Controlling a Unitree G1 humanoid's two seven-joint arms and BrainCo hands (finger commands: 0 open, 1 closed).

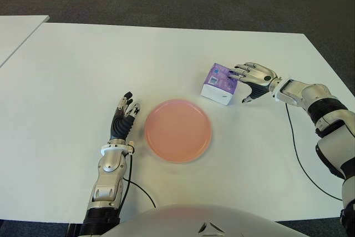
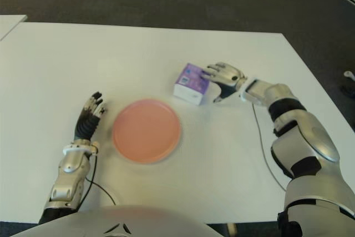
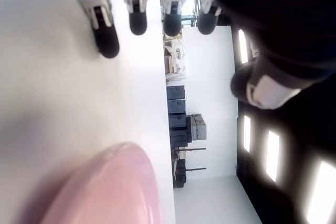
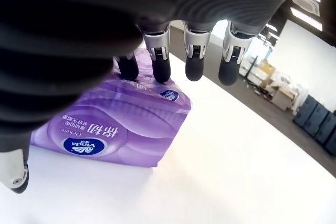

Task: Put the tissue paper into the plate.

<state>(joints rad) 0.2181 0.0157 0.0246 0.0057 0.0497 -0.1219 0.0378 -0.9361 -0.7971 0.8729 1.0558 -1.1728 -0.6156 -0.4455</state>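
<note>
The right hand (image 1: 254,80) reaches over the far right side of the tissue pack (image 1: 219,83), its fingers (image 4: 158,61) spread and extended above the purple wrapper; in the right wrist view two fingertips sit at or very near the pack's top edge while the other two hang past it over bare table, and the thumb (image 4: 12,167) shows low beside the pack's near end. The hand has not closed on the pack; whether the fingertips actually touch the wrapper cannot be told. The tissue pack lies flat on the white table (image 1: 72,81), just beyond and to the right of the pink plate (image 1: 177,130), close to its rim but apart from it, and not in it. The plate sits near the table's front middle with nothing on it. The left hand (image 1: 123,117) shows just to the left of the plate, fingers straight and slightly apart, holding nothing, pointing away from the robot. A black cable (image 1: 299,159) trails across the table to the right of the plate.
</note>
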